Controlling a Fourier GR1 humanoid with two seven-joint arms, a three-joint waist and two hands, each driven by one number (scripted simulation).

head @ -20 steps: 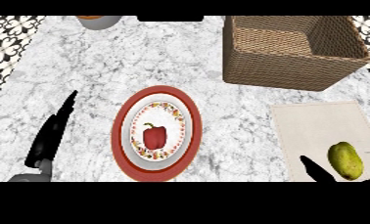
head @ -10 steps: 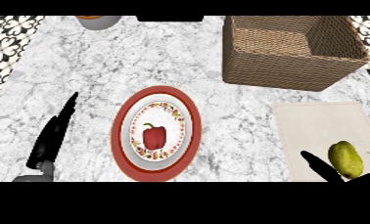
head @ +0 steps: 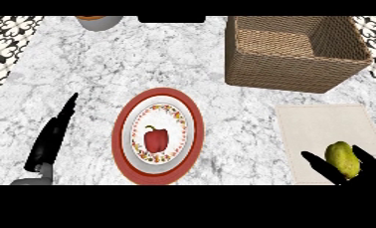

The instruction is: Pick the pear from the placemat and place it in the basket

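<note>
On the marble tabletop [head: 147, 62] the basket [head: 294, 53] sits well beyond the placemat [head: 323, 127]. Over the last second, the right hand [head: 327, 168] has closed in around the pear [head: 342, 158] at the placemat's near edge, fingers now either side, not lifted. Its long axis stands roughly upright, stem end toward the basket. Left hand [head: 47, 142] rests open.

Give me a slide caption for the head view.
Black right hand closing around yellow-green pear on beige placemat, brown wicker basket beyond.
</note>
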